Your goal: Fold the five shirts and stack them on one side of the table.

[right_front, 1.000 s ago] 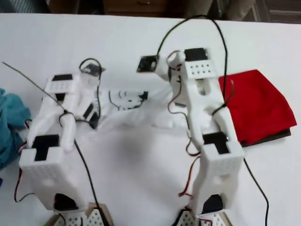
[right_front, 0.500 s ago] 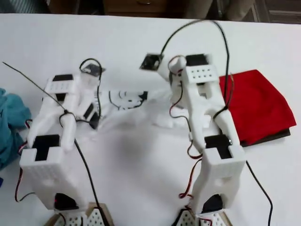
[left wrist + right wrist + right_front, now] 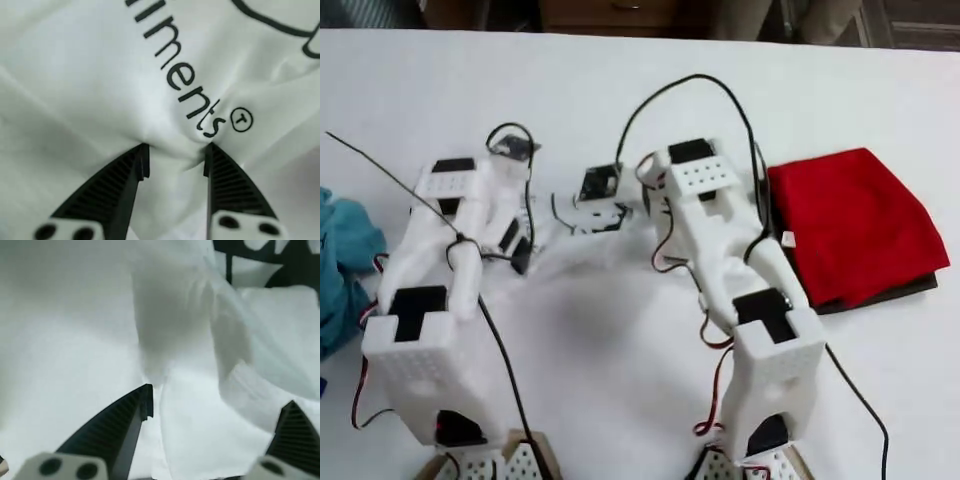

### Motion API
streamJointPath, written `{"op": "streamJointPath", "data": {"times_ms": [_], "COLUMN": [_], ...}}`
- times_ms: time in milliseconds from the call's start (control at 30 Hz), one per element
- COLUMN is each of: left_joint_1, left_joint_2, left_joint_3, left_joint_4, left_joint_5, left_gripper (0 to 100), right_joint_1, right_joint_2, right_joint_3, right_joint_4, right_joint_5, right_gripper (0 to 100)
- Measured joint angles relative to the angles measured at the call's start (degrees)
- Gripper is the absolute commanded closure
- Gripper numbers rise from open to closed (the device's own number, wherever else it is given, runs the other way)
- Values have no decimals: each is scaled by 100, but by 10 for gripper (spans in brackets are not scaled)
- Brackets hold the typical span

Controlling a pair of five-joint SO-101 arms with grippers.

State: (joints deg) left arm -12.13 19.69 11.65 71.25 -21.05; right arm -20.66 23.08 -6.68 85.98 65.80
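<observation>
The white shirt lies spread and rumpled in the middle of the table, and from above I can hardly separate it from the white top. Only its creases and a patch of dark print give it away. Both arms hang over it and cover much of it.

On the left wrist view, the left gripper pinches a raised fold of the white shirt. The ribbed fingers stand close together, with the cloth puckered between their tips. From above I cannot make out this pinch under the left arm.

The right gripper is spread wide just above the white shirt, with nothing between its fingers that I can see. Part of the cloth there lies in shadow, and I cannot tell whether the tips touch it. From above, the right arm hides its own gripper.

The red shirt lies folded near the right edge. A thin dark layer shows under its near side, and I cannot tell what it is. The teal shirt is bunched at the left edge and cut off by the frame.
</observation>
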Motion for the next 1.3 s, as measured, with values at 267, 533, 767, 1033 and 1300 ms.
{"op": "streamJointPath", "data": {"times_ms": [267, 533, 767, 1033, 1300], "left_joint_1": [0, 0, 97, 413, 440], "left_joint_2": [0, -18, -862, -2215, -2251], "left_joint_3": [9, 9, 835, 2075, 2347], "left_joint_4": [35, 35, 123, -26, -26], "left_joint_5": [26, 26, -220, -352, -510], "left_gripper": [789, 789, 789, 789, 789], "right_joint_1": [440, 607, 607, 607, 554], "right_joint_2": [0, 26, 835, 1468, 2022], "right_joint_3": [-914, -949, -1011, -1960, -2796], "right_joint_4": [53, -70, -659, -712, -712], "right_joint_5": [0, 0, 0, 0, 9], "right_gripper": [611, 611, 611, 611, 611]}}
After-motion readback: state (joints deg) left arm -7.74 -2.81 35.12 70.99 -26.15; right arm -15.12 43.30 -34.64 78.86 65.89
